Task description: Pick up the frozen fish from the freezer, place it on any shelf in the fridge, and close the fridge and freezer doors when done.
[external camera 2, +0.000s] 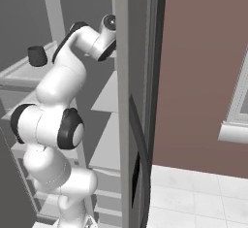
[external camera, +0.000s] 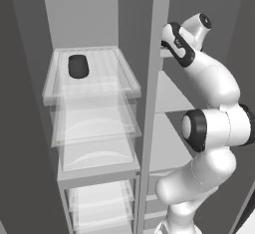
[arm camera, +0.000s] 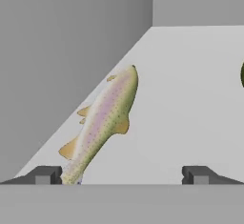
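On the plain grey freezer shelf [arm camera: 190,104], the long speckled pink-green frozen fish [arm camera: 102,123] lies by the left wall; my tool [arm camera: 121,174] open, empty. Likely stiff, slick: grip mid-body.

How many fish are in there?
1. The fish lies on a grey freezer shelf along its side wall, just ahead of the open gripper. Others could be hidden on shelves the hand view misses.

The arm [external camera: 214,123] reaches high and forward, gripper [arm camera: 121,174] jaws apparently spread wide.
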